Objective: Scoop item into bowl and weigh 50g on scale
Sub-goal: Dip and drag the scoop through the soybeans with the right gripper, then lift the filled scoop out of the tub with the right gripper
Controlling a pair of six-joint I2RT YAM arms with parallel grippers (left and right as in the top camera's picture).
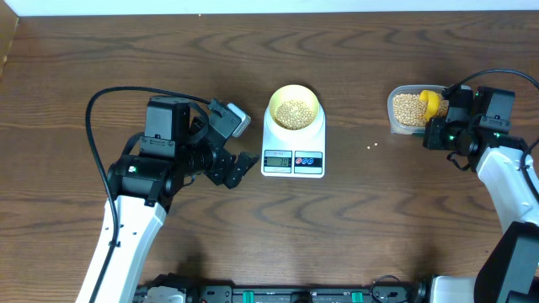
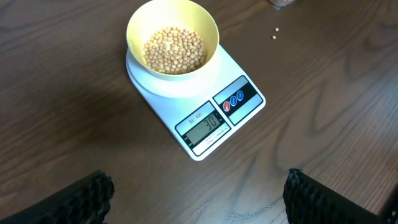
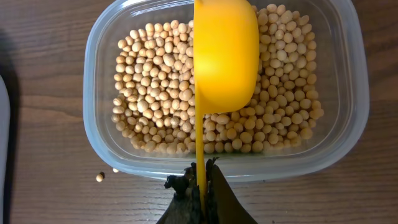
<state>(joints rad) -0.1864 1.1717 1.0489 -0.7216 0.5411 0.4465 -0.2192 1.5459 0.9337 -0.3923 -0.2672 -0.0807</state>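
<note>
right tool (image 3: pixel 200 186), smooth yellow scoop (image 3: pixel 227 56), round beans (image 3: pixel 155 93)

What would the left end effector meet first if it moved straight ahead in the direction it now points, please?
Probably the display end of the white rounded-rectangle digital kitchen scale, which lies directly ahead of the open left end effector; its height is unclear.

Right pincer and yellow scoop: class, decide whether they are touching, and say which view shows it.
Touching. The right wrist view shows the right pincer shut on the thin handle of the yellow scoop, with no gap on either side.
</note>
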